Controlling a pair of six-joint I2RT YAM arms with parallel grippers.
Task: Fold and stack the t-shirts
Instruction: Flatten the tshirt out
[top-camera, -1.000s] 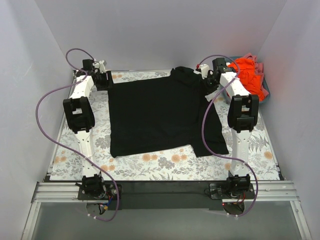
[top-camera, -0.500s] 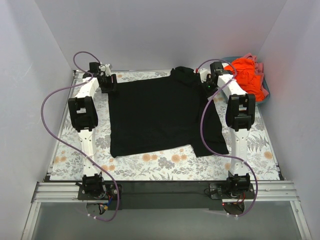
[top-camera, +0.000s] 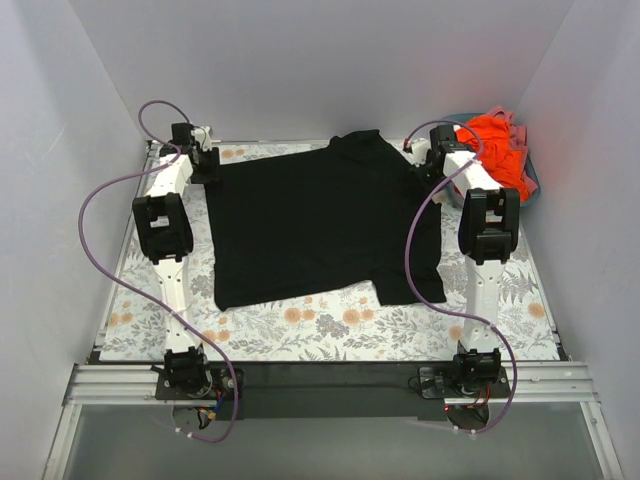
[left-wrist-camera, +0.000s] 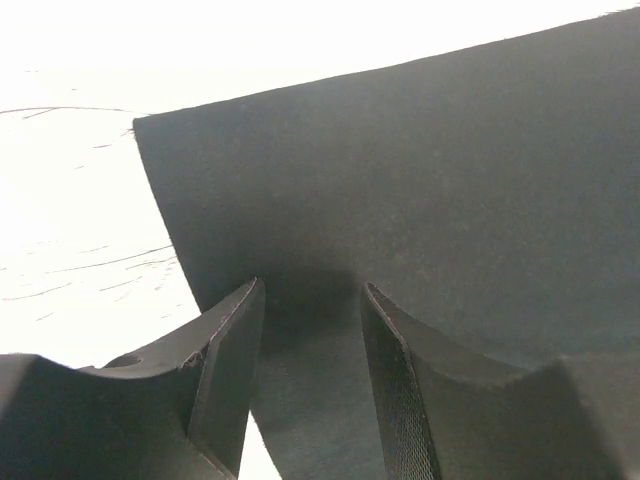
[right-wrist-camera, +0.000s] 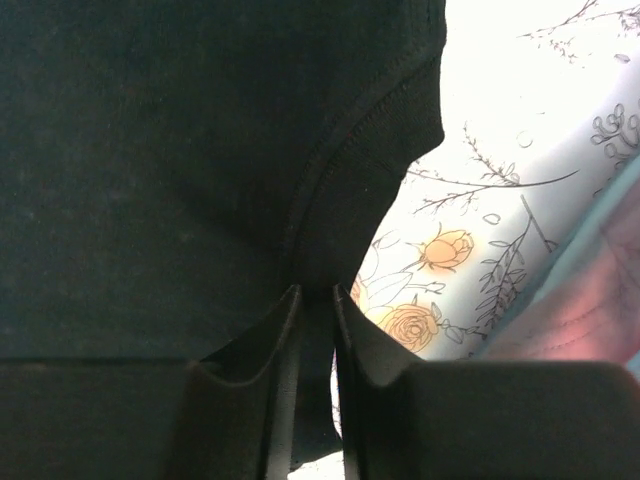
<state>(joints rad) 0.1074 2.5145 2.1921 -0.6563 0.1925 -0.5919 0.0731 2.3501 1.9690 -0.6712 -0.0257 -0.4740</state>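
at the near edge both arm bases sit bolted to a metal rail (top-camera: 320, 385), and each arm reaches straight away over the worktop (top-camera: 330, 325), elbows raised, wrists dipped to the far corners. a purple cable (top-camera: 95, 215) loops loosely off each arm.

beyond the rail runs a bare band of floral worktop, then the near hem of the black shirt (top-camera: 320, 225). it lies spread flat across the middle, skewed a little, its near left corner hanging slightly lower than the right. a bare strip shows on the left under the left arm; on the right, the right arm stands just beside the shirt's edge with more bare worktop outside it.

the left gripper (left-wrist-camera: 310, 340) sits at the shirt's far left corner; in the wrist view its fingers (left-wrist-camera: 230, 370) stand apart with black cloth lying in the gap, the cloth's edge running away to a corner. the right gripper (right-wrist-camera: 315, 310) is at the far right, by the sleeve, its fingers nearly together and resting on the flat cloth by the stitched hem.

in the far right corner, an orange-red shirt (top-camera: 495, 140) is heaped in a teal basket (top-camera: 535, 185), just beyond the right gripper. white walls (top-camera: 60, 150) close in the left, right and far sides, tight against the worktop's edges.
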